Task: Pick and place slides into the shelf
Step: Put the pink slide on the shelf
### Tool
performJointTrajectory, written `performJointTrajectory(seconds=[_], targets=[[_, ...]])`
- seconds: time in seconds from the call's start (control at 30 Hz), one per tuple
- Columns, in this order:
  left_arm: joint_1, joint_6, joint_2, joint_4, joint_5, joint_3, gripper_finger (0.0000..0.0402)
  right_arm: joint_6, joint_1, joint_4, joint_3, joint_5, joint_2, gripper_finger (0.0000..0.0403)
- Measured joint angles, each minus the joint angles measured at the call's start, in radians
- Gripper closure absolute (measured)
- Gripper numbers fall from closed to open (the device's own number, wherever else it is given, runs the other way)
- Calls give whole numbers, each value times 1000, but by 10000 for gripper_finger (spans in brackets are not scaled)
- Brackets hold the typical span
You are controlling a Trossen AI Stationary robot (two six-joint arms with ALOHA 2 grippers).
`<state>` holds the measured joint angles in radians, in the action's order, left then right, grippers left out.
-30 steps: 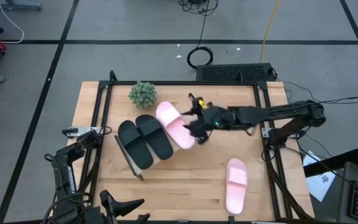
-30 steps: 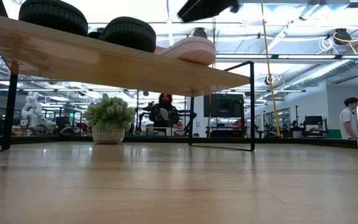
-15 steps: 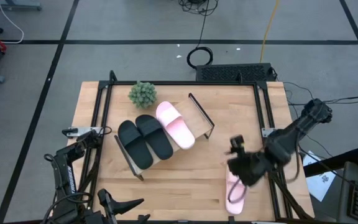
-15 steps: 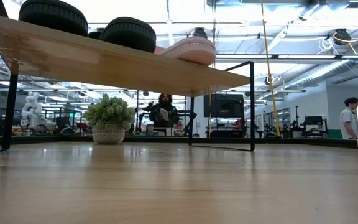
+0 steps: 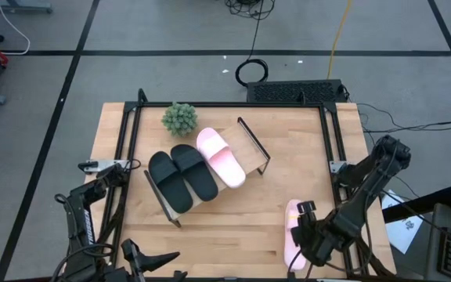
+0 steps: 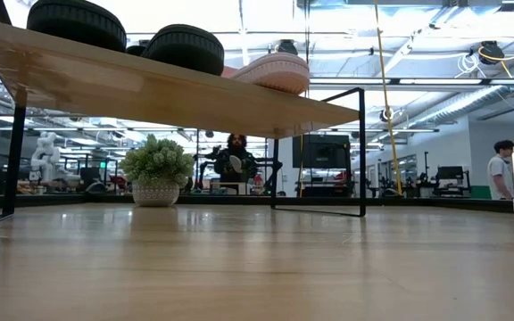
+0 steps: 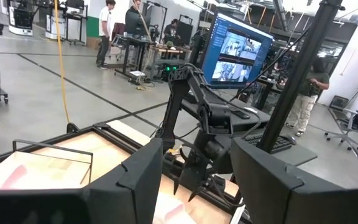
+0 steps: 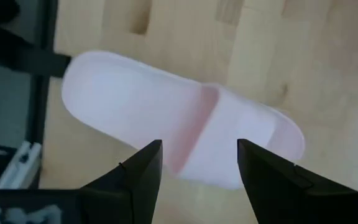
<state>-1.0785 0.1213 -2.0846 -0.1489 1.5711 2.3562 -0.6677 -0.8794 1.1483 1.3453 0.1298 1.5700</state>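
Slide [image 8: 185, 140], pale pink with wide strap, lies flat beneath the released right claw [image 8: 199, 163].

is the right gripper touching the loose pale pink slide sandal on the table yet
Cannot tell. In the right wrist view the open right gripper straddles the pale pink slide sandal, but no view shows contact or gap plainly.

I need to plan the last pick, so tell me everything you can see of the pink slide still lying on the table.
The pale pink open-toe slide sandal lies flat, sole down, on the light-wood tabletop near its front right corner, apart from the shelf. It looks like smooth matte foam: a rounded footbed crossed by one wide strap. The right gripper hangs directly above it with its fingers open and astride the strap area, not visibly touching. In the high view the arm covers part of the sandal.
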Motion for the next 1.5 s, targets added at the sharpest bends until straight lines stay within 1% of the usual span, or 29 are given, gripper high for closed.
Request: performJointTrajectory(seconds=[0.23,0.37,0.5,0.6,0.67,0.93,1.1,1.37,1.43,1.5], targets=[[-5,-4,0,1,0,0,211,-102,-9,-76,0,0,64,207],[-10,1,0,1,0,0,211,-85,-14,-40,0,-1,120,207],[-10,0,0,25,0,0,211,-106,-13,59,0,0,167,207],[-16,2,0,27,0,0,211,-118,-12,101,0,9,195,207],[-17,2,0,27,0,0,211,-130,-13,101,0,30,210,207],[-31,6,0,27,0,0,211,-130,-9,45,-9,32,224,207],[-39,4,0,52,0,0,211,-172,-1,36,-56,56,224,207],[-44,4,0,58,0,0,211,-315,22,18,-205,52,222,207],[-44,5,0,58,0,0,211,-351,27,23,-235,50,221,213],[-44,4,0,62,0,0,211,-378,27,27,-252,51,222,229]])
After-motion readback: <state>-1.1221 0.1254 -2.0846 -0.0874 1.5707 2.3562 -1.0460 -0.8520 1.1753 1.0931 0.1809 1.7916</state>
